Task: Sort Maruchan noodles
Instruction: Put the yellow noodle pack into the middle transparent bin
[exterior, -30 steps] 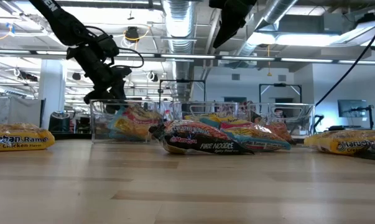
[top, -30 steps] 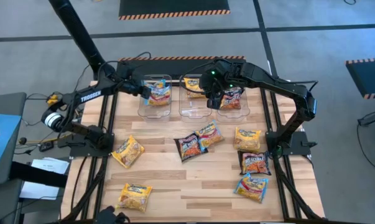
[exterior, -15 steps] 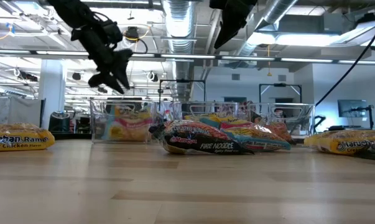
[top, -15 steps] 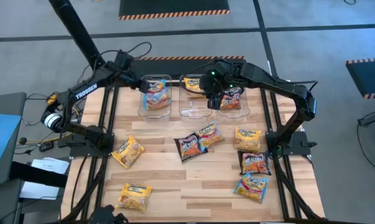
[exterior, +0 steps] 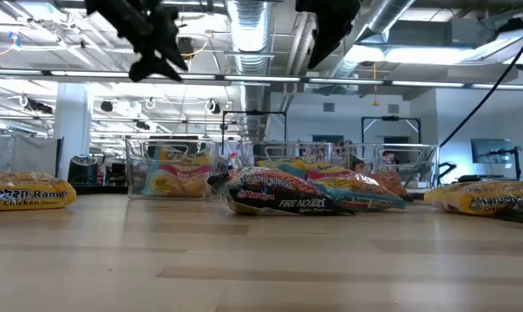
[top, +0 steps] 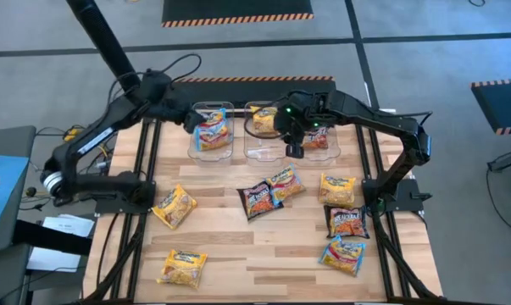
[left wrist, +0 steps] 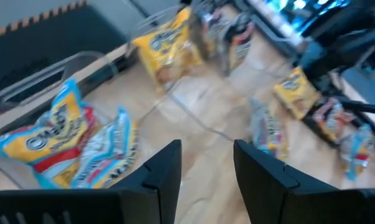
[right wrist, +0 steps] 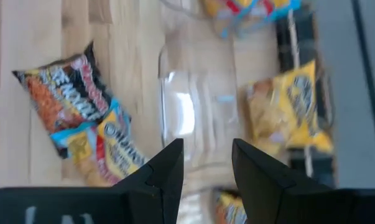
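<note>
My left hand has lifted clear of the left bin and hangs spread and empty, the blue-pink packets lying inside, so that drop looks finished. My right hand, also spread and empty, still hangs between the right bin and the middle bin. Seven packets, among them the dark packet, wait on the worktop; blur hides the labels.

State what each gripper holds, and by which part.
Nothing. The left gripper and right gripper both show empty open fingers above the clear plastic bins.
</note>
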You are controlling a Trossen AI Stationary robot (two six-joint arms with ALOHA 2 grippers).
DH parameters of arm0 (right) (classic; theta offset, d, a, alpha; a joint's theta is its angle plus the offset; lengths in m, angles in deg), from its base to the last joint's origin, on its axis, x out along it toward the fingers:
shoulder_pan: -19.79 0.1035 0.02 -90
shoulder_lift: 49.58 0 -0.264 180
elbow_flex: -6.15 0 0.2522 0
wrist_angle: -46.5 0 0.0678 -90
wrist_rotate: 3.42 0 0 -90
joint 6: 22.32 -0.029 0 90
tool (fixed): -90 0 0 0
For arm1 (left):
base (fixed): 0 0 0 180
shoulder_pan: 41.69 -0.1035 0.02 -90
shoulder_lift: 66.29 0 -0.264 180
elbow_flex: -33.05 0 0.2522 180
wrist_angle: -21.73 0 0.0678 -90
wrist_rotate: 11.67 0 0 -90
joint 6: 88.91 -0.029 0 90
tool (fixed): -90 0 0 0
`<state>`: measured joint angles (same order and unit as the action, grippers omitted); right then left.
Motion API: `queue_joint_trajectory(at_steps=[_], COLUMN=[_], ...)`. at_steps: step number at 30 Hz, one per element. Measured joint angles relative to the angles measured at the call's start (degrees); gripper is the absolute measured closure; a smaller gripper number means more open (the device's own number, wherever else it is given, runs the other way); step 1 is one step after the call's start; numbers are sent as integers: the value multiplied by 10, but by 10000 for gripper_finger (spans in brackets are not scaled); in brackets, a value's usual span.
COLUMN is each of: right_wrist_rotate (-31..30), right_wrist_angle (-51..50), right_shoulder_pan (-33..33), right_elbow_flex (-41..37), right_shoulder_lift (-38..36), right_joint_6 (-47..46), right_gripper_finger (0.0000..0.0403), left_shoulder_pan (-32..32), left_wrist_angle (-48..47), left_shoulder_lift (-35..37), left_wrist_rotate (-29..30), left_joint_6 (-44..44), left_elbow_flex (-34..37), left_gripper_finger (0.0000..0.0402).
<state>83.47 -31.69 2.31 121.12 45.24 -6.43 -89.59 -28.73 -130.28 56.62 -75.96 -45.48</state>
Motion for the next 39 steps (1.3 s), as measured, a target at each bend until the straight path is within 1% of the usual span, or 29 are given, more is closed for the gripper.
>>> queue_joint_trajectory(at_steps=[6, 10, 15, 19, 22, 24, 26, 31, 35, 39], right_wrist_rotate=[3, 36, 75, 80, 83, 98, 113, 121, 121, 107], right_wrist_angle=[-94, -159, -218, -254, -255, -256, -256, -256, -243, -204], right_shoulder_pan=[4, 8, 27, 53, 78, 94, 108, 151, 187, 207], right_elbow_flex=[0, 0, -10, -22, -34, -45, -64, -124, -166, -198], right_shoulder_lift=[0, 0, 0, 0, 0, 0, -1, 0, -25, -77], right_joint_6=[-73, -123, -187, -232, -268, -286, -306, -354, -378, -426], right_gripper_finger=[243, 243, 243, 243, 243, 243, 243, 243, 243, 243], left_shoulder_pan=[74, 114, 149, 166, 179, 189, 198, 215, 222, 224], left_wrist_angle=[-2, -19, -46, -69, -94, -105, -111, -112, -120, -120], left_shoulder_lift=[72, 102, 121, 125, 124, 124, 124, 124, 124, 124], left_wrist_rotate=[58, 95, 100, 100, 100, 100, 100, 100, 105, 105], left_joint_6=[26, 47, 56, 63, 67, 60, 53, 40, 26, 25], left_elbow_flex=[0, 0, 0, 0, 1, 1, 1, 1, 1, 1], left_gripper_finger=[270, 270, 270, 270, 270, 270, 270, 270, 270, 270])
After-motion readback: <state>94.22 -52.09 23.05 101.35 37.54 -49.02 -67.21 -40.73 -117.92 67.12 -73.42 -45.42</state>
